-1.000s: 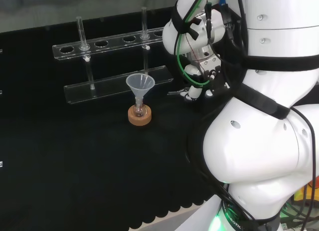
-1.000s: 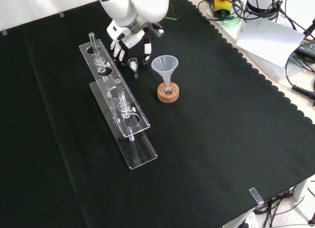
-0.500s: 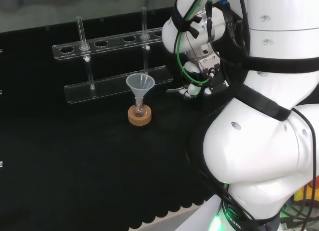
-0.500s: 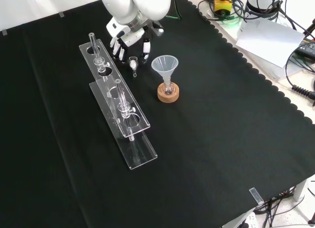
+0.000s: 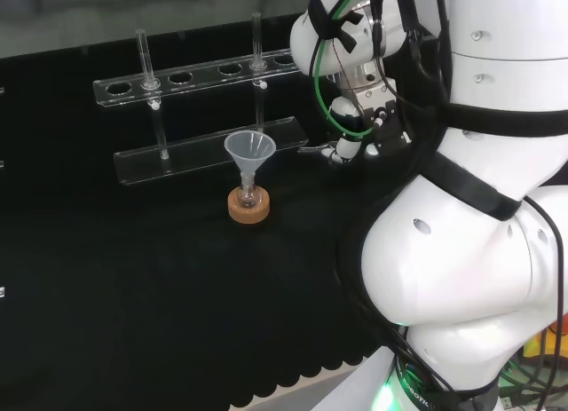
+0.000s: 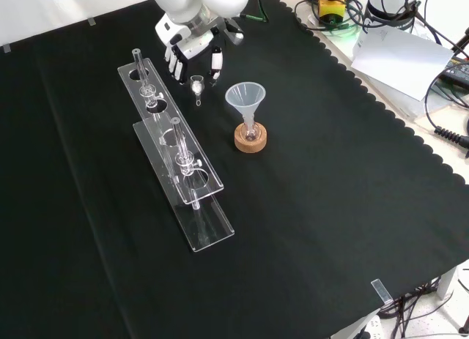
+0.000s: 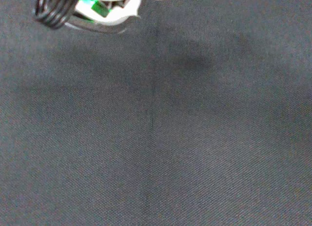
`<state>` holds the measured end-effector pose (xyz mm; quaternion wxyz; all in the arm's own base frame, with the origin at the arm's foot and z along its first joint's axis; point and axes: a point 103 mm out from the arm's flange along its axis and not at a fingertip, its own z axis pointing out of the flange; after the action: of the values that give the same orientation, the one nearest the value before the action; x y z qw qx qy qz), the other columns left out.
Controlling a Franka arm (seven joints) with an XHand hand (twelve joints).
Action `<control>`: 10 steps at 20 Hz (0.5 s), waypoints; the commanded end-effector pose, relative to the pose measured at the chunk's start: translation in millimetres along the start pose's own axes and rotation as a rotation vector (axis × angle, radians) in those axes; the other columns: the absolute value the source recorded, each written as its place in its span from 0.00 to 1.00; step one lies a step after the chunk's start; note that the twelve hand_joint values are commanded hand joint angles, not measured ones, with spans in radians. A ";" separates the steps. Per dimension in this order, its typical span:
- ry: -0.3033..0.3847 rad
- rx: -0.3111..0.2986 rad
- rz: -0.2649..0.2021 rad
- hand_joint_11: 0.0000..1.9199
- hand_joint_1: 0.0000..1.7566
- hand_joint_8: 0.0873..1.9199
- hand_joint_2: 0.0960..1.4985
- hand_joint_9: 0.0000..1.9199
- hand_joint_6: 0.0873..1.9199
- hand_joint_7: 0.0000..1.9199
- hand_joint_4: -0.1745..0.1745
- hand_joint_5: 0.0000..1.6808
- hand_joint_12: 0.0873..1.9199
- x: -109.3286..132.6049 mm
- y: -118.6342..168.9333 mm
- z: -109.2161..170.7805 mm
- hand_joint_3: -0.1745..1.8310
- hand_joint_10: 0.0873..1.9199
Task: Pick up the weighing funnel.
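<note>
The weighing funnel is a small clear piece with a short stem, held off the cloth between the fingers and thumb of the hand. It hangs beside the rack's far end in the front view. In the head view the hand is left of the arm's white links, and the weighing funnel pokes out to its left. Black cloth lies below in the wrist view, with a blurred white part of the hand showing.
The big funnel stands in a small flask on a cork ring, right of the hand in the front view. A clear test tube rack with two tubes runs along its left. Cables and papers lie off the cloth's right edge.
The hand has risen from the cloth with the weighing funnel pinched in it, moving up in both the head and front views. The big funnel and rack have stayed put.
</note>
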<state>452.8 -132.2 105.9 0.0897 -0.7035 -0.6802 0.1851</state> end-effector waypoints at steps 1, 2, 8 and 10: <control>-0.017 -0.005 0.008 0.41 0.61 0.30 0.44 0.52 0.48 0.40 1.00 0.66 0.56 4.2 -16.3 -23.6 0.43 0.19; -0.022 -0.006 0.008 0.41 0.62 0.30 0.44 0.52 0.48 0.40 1.00 0.66 0.56 6.1 -19.8 -28.0 0.43 0.19; -0.056 0.000 0.023 0.41 0.62 0.30 0.43 0.53 0.47 0.40 1.00 0.67 0.55 14.1 -40.6 -45.8 0.43 0.19; -0.064 0.003 0.030 0.41 0.62 0.30 0.43 0.53 0.47 0.40 1.00 0.67 0.55 16.0 -49.0 -51.3 0.43 0.19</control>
<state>443.6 -118.5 152.6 0.0702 -0.7070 -0.6775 0.1903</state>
